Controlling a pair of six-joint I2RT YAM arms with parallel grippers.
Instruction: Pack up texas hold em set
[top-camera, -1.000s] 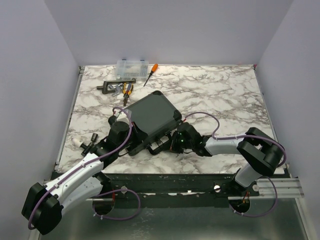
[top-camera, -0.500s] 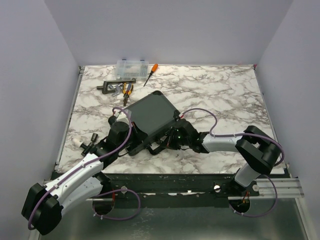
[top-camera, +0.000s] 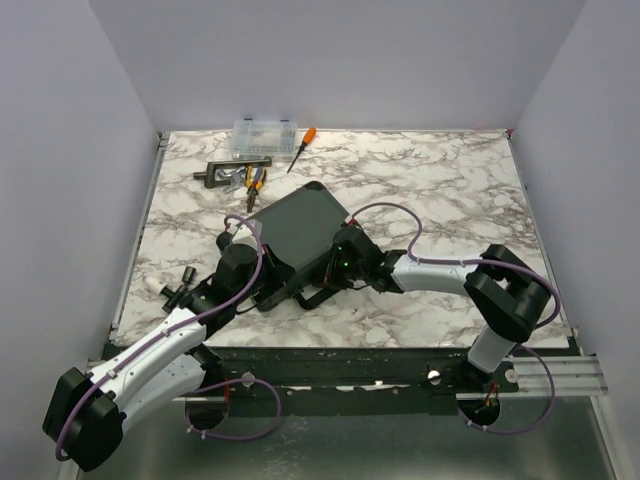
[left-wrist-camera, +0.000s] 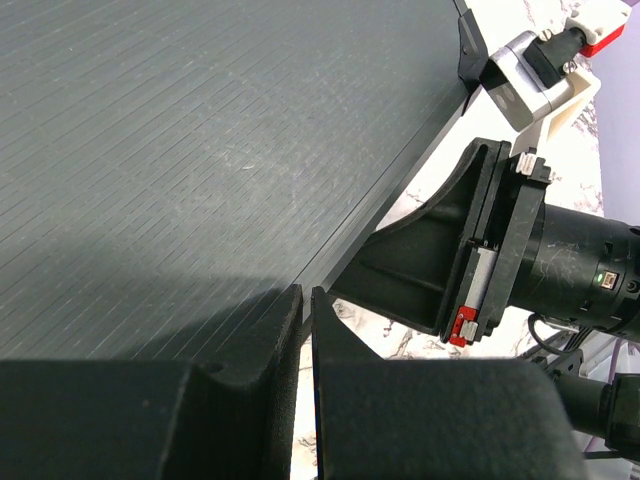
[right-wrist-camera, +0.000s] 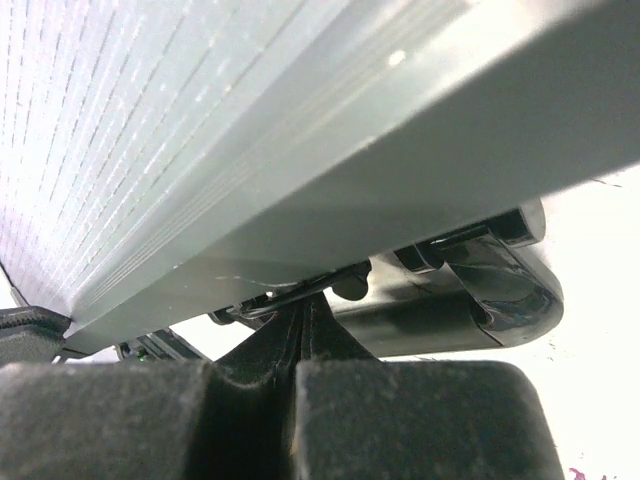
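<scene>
The marble surface (top-camera: 450, 190) is carrying the black briefcase (top-camera: 295, 228) left of its middle, with the lid lying down over the base, so none of the chips, cards or dice are showing. The case is sitting askew: its long axis is running from the near left toward the far right, and its handle edge is facing the near right, toward the right arm. The left arm (top-camera: 160, 345) is reaching in at the near-left corner of the case, and the right arm (top-camera: 440, 272) is stretching across to that handle edge, so the right one is standing nearer to the part that probably needs fastening. The left tool (left-wrist-camera: 305, 295) is hanging over the ribbed lid with its fingers drawn almost together, only a thin slit between them and nothing seen gripped. The right tool (right-wrist-camera: 305, 310) is clenched tight and empty, pointing in low under the overhanging lid edge just beside the handle (right-wrist-camera: 480, 300), where a small latch part appears to be sitting, though its state is too dim to tell. Far back, the clear organizer box (top-camera: 265, 138) and the orange-handled screwdriver (top-camera: 303, 145) are lying well apart from the case
</scene>
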